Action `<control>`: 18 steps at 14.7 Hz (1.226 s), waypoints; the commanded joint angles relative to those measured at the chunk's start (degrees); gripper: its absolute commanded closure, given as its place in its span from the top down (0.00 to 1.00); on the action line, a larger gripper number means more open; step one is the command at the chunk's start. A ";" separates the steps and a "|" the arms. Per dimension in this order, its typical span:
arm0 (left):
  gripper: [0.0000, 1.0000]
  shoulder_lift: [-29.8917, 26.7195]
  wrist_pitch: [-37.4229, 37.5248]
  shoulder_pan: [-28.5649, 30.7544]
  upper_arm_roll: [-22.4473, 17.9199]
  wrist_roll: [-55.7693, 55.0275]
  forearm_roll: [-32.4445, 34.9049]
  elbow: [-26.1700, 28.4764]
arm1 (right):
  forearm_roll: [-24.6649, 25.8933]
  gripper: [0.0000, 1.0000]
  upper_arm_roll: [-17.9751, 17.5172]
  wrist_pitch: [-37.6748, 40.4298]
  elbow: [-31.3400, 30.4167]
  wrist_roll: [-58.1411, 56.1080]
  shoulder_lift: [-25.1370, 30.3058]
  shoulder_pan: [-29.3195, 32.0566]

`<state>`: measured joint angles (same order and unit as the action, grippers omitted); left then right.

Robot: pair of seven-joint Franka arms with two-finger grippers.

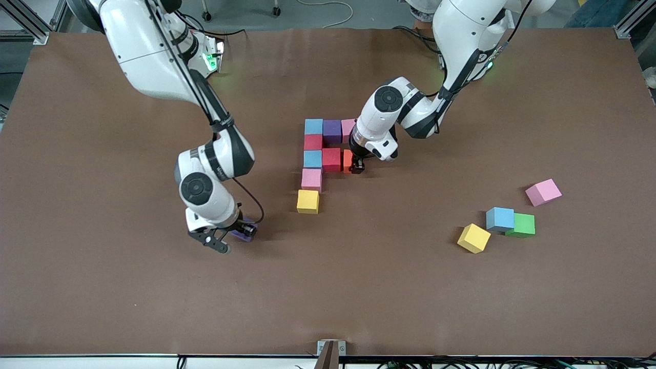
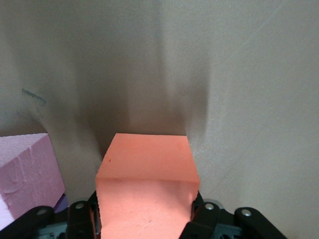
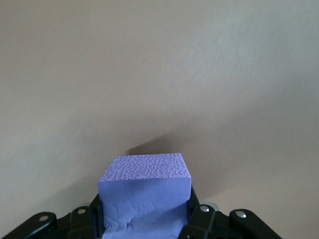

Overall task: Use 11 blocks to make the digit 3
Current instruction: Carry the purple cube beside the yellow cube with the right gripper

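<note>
You are seeing the left gripper (image 1: 357, 166) pinching the orange block (image 2: 147, 191) beside the red block (image 1: 331, 159) of the figure; the right gripper (image 1: 231, 237) is pinching a purple block (image 3: 145, 195) at the table (image 1: 102, 287).

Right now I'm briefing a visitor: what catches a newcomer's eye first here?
The half-built figure of coloured cubes at mid-table, with the left pincer shut on the orange cube beside its red cube. Toward the right arm's end, the right pincer grips a purple cube.
</note>
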<state>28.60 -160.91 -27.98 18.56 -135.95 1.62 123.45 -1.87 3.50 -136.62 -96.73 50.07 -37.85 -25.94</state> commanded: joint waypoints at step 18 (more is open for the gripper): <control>0.52 0.67 -2.39 -1.37 0.07 -5.47 0.93 0.39 | -0.33 0.00 -0.42 -3.74 -5.75 15.41 3.74 -10.44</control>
<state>28.88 -162.30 -29.14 18.60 -139.85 1.62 123.58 -1.89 2.86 -139.24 -100.30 64.09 -35.76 -35.46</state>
